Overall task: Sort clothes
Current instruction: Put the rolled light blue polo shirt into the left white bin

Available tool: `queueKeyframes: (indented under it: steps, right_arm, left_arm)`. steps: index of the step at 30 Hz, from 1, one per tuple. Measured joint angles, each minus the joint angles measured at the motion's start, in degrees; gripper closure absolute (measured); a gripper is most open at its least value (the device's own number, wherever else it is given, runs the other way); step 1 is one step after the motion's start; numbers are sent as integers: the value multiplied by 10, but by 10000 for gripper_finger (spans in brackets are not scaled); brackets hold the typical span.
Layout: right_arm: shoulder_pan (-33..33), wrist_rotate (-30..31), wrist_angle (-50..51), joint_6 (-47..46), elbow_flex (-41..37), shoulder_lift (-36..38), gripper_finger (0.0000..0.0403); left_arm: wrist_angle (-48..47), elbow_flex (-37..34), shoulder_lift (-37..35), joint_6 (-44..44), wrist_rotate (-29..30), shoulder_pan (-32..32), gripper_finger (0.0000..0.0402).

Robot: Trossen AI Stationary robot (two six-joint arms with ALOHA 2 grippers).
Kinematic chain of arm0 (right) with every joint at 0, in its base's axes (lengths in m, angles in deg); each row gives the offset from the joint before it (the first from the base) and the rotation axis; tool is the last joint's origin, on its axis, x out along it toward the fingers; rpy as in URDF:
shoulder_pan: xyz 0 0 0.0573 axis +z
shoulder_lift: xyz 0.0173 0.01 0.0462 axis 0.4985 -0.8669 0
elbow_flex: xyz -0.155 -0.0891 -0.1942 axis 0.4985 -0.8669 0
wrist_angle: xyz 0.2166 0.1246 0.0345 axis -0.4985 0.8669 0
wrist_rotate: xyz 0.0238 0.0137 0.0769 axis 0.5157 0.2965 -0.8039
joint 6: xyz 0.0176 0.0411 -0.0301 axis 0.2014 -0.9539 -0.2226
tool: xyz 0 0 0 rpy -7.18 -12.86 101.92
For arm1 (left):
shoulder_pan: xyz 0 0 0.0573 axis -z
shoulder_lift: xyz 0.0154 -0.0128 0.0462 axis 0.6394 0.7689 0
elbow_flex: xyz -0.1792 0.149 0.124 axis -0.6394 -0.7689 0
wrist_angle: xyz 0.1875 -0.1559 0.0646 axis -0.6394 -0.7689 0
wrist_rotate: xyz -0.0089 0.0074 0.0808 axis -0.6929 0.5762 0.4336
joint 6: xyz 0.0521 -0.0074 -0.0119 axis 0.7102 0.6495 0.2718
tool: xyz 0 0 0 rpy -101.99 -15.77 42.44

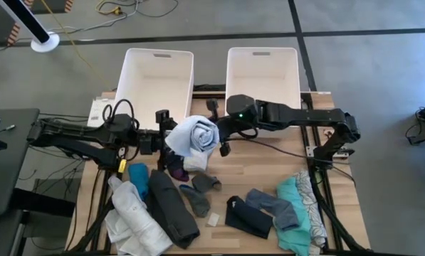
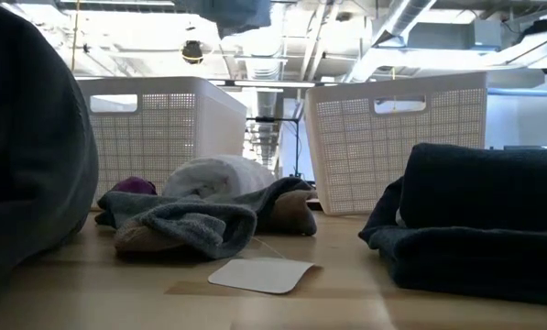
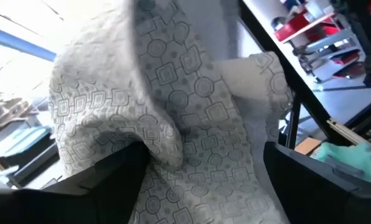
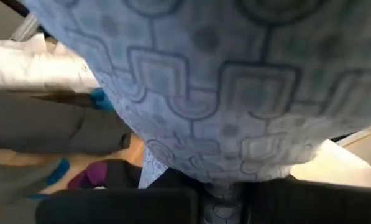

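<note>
Both arms reaching inward mid-table, left gripper (image 1: 171, 135) jaws wide, right gripper (image 1: 221, 135) jaws pinched.

patterned garment (image 4: 235, 93) hiding right claw (image 4: 225, 193) fingertips, cropped overhead

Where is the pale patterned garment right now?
High view: the pale patterned garment hangs mid-table between the left claw and right claw, in front of the two bins.

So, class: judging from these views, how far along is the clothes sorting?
Done: nothing visible. The left bin and right bin both look empty from above.

In hand: a pale patterned garment is lifted between the arms. The right end effector is shut on it; the left end effector is open at its other side.

Left: the grey, white, teal and dark clothes lying on the table.
</note>
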Motion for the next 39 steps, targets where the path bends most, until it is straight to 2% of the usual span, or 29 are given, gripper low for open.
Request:
queueKeyframes:
  steps: [8,17,30,34,37,39]
  right_arm:
    - [23,47,11,42,-1,11,357]
    - [35,48,16,60,-1,9,358]
    - [34,43,12,71,7,9,358]
    - [34,45,8,61,7,9,358]
    - [35,56,14,51,7,9,353]
    - [35,69,18,41,7,9,328]
  left_arm:
    - [-8,0,0,-26,66,0,80]
    - [-13,1,3,-62,65,0,80]
    - [-10,28,62,-53,72,0,84]
    - [-24,39,70,-30,74,0,126]
    - [-28,38,71,-15,76,0,197]
    - [-28,38,71,-3,76,0,256]
